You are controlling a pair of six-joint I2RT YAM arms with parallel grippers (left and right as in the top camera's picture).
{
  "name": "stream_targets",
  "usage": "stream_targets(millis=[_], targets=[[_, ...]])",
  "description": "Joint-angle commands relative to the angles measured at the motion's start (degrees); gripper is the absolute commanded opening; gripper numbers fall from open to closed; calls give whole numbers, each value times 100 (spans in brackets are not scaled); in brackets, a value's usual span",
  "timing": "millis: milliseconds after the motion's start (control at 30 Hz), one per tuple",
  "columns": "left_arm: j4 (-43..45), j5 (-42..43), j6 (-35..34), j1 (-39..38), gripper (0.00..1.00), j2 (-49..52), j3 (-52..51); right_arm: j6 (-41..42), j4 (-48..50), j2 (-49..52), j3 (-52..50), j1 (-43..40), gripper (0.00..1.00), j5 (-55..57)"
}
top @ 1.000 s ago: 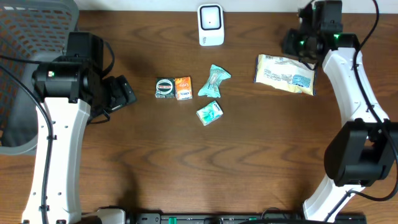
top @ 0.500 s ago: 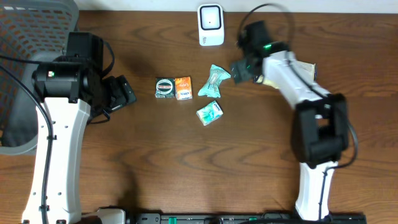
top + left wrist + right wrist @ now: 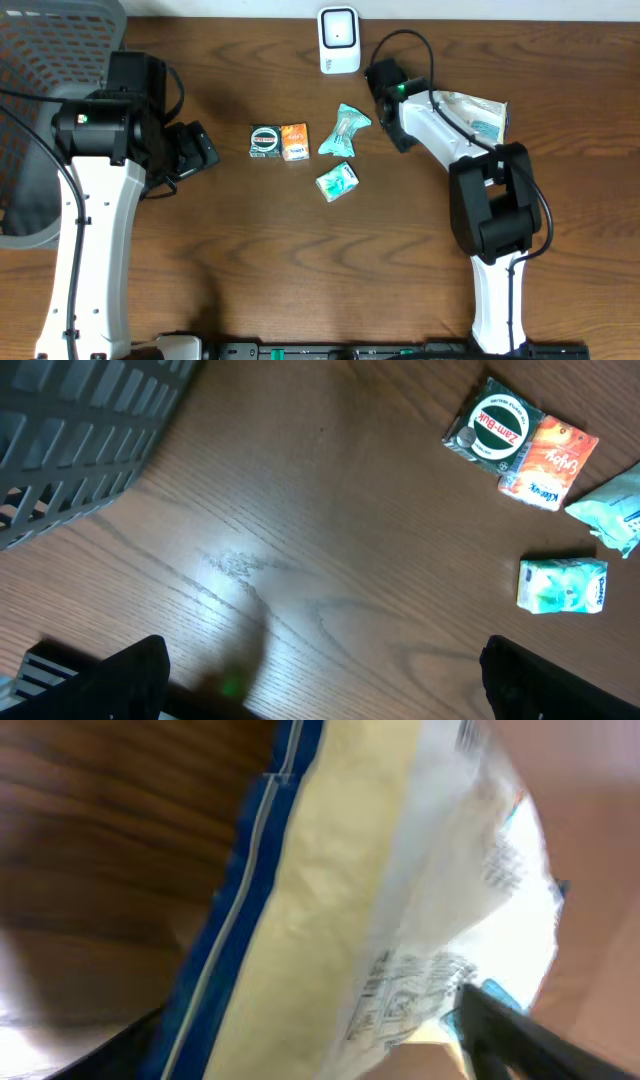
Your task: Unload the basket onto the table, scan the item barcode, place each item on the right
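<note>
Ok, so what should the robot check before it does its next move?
1. Scanner stands at the far edge of the table, in plain view: ok.
2. Left hand is open and empty: ok.
3. Right hand has a real grip on the bag: cannot tell. The bag fills the wrist view between the fingers.
4. Barcode on the bag faces the scanner: cannot tell, the print is blurred.
5. Tin and orange box lie side by side, with neither hand touching them: ok.
</note>
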Motion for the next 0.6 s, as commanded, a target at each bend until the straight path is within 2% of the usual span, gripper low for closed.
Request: stream_targets(millis=[0,67,167,267,567], targets=[[-37,-33,-52,4,98,33,4,291,-98,127,-11,-168,57,-564],[-37,-33,-52,4,98,33,4,295,-151,120,-9,-199,38,-911],[-37,-33,-52,2,98,33,4,378,-350,74,-7,-157,24,-1346],[-37,-33,-52,2,98,33,4,378,-695,-57,-4,-57,1,-1703],[-37,-33,-52,2,98,33,4,1222,-2688,-894,-2,229,1,-2068]])
